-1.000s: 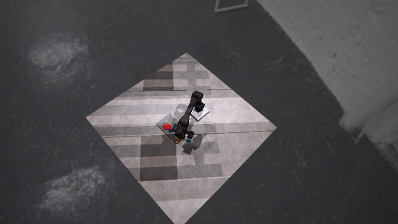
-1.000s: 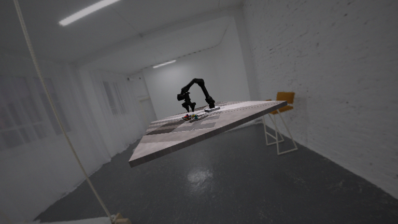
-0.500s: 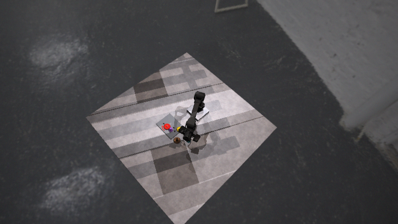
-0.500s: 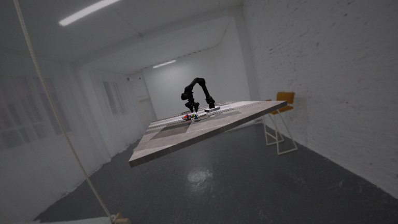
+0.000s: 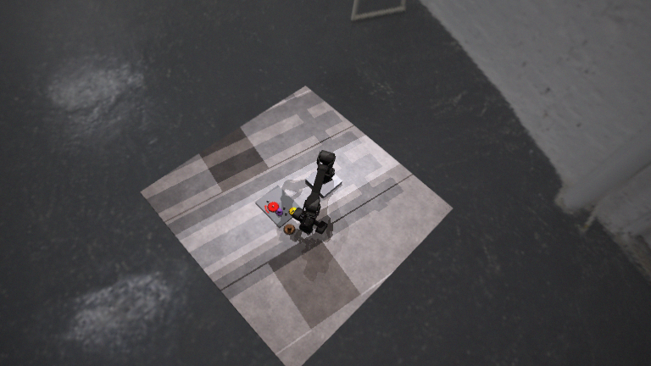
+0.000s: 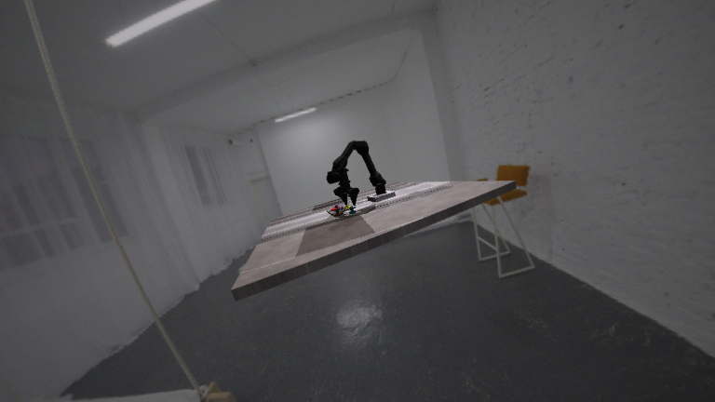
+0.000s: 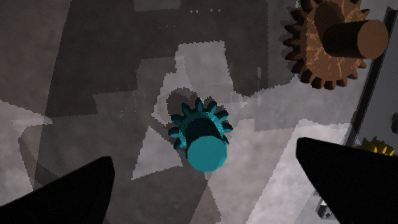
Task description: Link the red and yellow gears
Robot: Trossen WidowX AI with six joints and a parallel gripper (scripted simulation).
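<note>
Teal gear [image 6: 352,210] [image 7: 207,153]: loose on the table off the board, handle sticking up towards the wrist camera. That knob looks made for grabbing, so the teeth stay out of the fingers.
Gripper [image 5: 309,220] [image 6: 349,204] [image 7: 207,157]: spread wide, nothing pinched. The fingertips sit either side of the teal handle in the wrist view, so I'd guess it's lining up a pick.
Purple gear [image 5: 279,212]: on the grey board [image 5: 277,191] [image 6: 344,216] [image 7: 385,110], right beside the red gear [image 5: 273,207]. Looks like link one, though I can't tell if it's fully flat.
Yellow gear [image 5: 292,211] [image 6: 346,207] [image 7: 377,148]: on its peg, far end of the chain. Partly hidden by the gripper.
Brown gear [image 5: 289,229] [image 7: 325,70]: loose just beside the board, bigger than teal, handle up too. Maybe a spare, or a decoy.
Why two in between: red goes clockwise and every mesh flips it, so an even number of go-betweens gets yellow counter-clockwise. Purple plus teal would do it, if the peg spacing suits.
Markings: red arrow [image 5: 266,209] by the red gear for its spin. No brands, labels or lettering I can read.
</note>
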